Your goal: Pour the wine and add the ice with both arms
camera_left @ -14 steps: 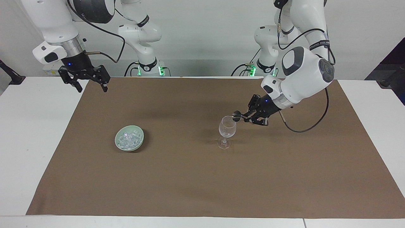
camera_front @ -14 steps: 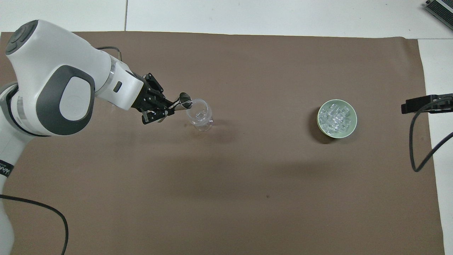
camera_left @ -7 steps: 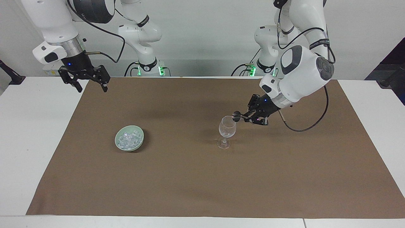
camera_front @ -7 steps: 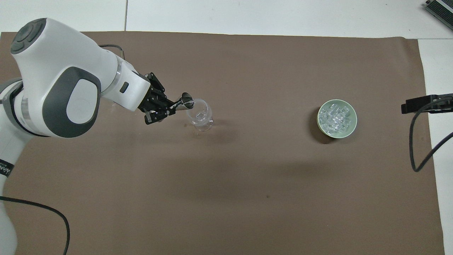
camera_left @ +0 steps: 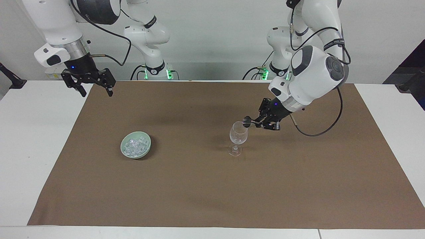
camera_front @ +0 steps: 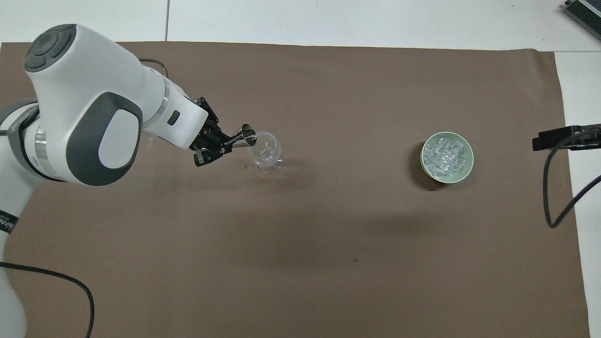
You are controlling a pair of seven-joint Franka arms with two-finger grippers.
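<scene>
The left gripper (camera_left: 255,123) was clamped on a small metal jigger (camera_left: 247,121), tipped sideways with its mouth at the wine glass (camera_left: 238,133) rim, mid-frame. At upper left, the right gripper (camera_left: 94,89) waited with fingers spread, empty. Ice (camera_left: 134,146) sat in the green bowl (camera_left: 146,150), lower left of centre.

Two white jointed arms stand at one long edge of the table. The left arm (camera_left: 312,76) bends down and forward over the mat, its wrist tipped a little. The left gripper (camera_left: 257,122) points mostly downward, fingers clamped together on a small metal cup. The right arm (camera_left: 56,30) waits, hanging straight down above the table's corner at its own end. The right gripper (camera_left: 94,91) points downward with fingers spread wide, holding nothing.
</scene>
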